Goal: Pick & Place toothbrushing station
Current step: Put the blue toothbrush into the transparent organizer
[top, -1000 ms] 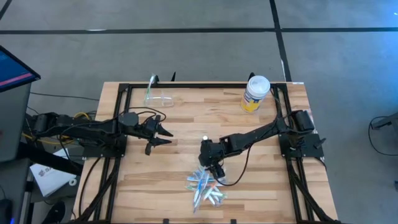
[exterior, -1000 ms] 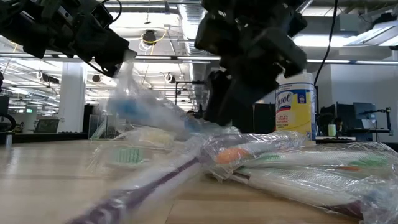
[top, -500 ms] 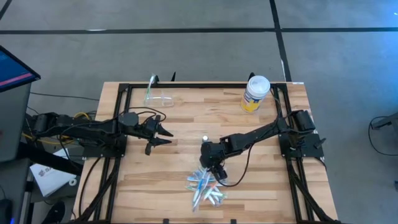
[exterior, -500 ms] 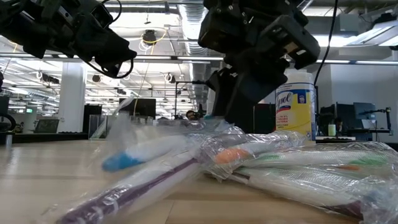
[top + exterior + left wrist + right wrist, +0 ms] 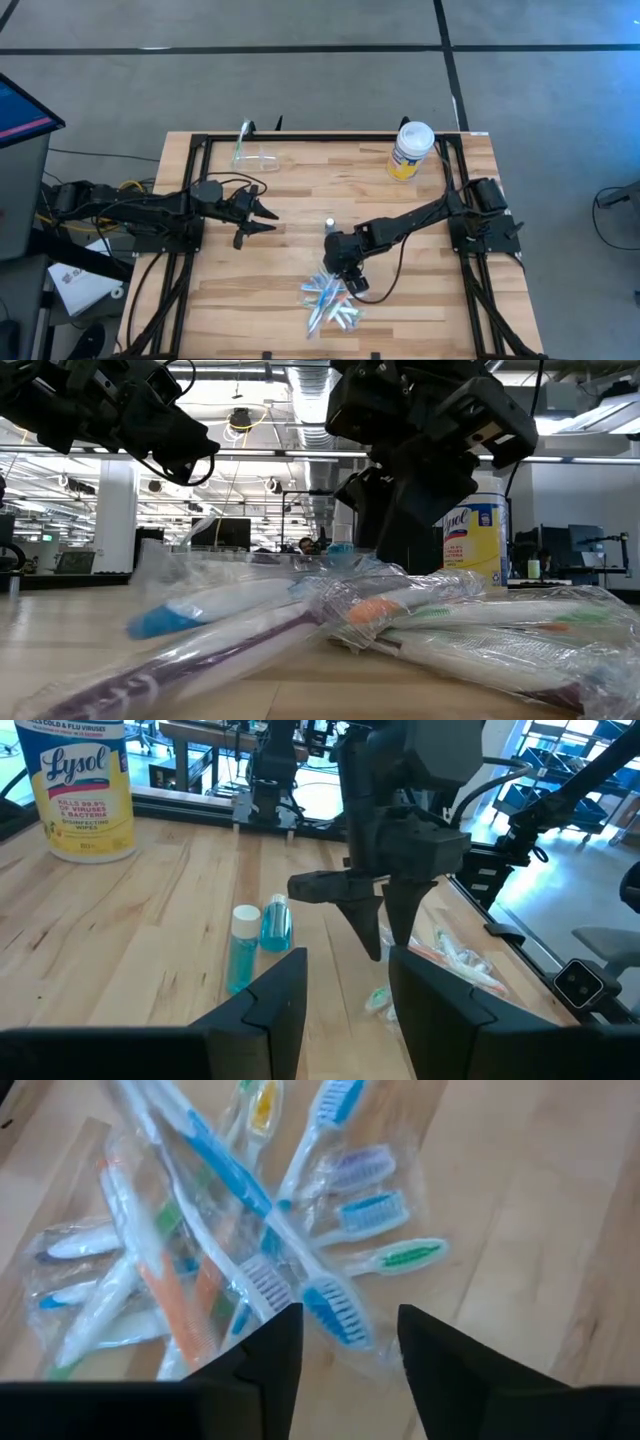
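Observation:
A pile of slim toothbrushes in clear wrappers [image 5: 328, 298] lies on the wooden table near its front edge, and it fills the right wrist view [image 5: 250, 1240]. My right gripper [image 5: 347, 276] hangs open just above the pile's far right side, with a blue-bristled brush [image 5: 330, 1312] below the gap between its fingers. A tiny bottle with teal liquid [image 5: 240, 945] and a small teal bottle stand side by side at mid-table [image 5: 328, 223]. A clear cup [image 5: 258, 158] sits at the far left, with one toothbrush [image 5: 243, 138] by it. My left gripper [image 5: 262, 212] waits open left of centre.
A white-lidded Lysol jar with a yellow label [image 5: 410, 150] stands at the far right. Black frame rails [image 5: 190, 250] run along the table's left, right and far edges. Bare wood lies between the two grippers and along the near left.
My right gripper has gone a little toward the table's near edge and right, over the pile. A wrapped toothbrush with a blue head, which stood tilted up from the pile, has dropped and now lies flat on the table.

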Controlling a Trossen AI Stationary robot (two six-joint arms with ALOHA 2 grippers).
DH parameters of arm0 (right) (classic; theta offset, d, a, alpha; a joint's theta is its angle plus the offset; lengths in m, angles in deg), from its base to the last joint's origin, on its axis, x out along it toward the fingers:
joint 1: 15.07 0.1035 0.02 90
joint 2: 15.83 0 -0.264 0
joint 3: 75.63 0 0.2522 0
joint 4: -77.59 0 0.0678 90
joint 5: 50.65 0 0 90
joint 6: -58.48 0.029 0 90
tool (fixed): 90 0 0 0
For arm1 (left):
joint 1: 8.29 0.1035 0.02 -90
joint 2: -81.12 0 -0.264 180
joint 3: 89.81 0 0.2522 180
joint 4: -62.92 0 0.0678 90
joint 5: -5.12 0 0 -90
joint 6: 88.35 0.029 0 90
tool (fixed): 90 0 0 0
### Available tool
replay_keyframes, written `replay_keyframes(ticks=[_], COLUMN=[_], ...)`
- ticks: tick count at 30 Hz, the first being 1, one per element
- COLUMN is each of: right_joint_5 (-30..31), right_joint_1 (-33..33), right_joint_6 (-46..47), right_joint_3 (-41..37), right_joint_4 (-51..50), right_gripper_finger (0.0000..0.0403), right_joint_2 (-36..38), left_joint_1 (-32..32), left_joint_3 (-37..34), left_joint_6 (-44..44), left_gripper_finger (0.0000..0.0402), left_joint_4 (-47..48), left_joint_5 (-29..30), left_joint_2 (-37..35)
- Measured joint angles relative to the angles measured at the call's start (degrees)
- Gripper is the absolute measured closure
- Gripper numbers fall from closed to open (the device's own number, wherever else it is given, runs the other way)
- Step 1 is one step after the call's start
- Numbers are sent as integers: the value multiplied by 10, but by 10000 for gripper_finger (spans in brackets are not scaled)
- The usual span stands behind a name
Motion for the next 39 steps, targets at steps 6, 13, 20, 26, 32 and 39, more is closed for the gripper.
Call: replay_keyframes(ticks=[6,13,20,26,32,39], right_joint_5=[0,0,0,29,79,143], right_joint_1=[2,2,2,2,2,2], right_joint_6=[0,0,0,0,-1,-36], right_joint_3=[0,0,0,1,39,92], right_joint_4=[-9,-26,-30,-39,-88,-135], right_gripper_finger=[295,379,397,402,402,403], right_joint_2=[0,0,0,17,26,26], left_joint_1=[0,0,0,0,0,0], left_joint_3=[0,0,0,0,0,0], left_joint_6=[1,1,0,-12,-42,-82], left_gripper_finger=[266,266,266,266,266,266], left_joint_4=[0,0,0,0,-4,-14], left_joint_5=[0,0,0,0,0,0], left_joint_2=[0,0,0,0,0,0])
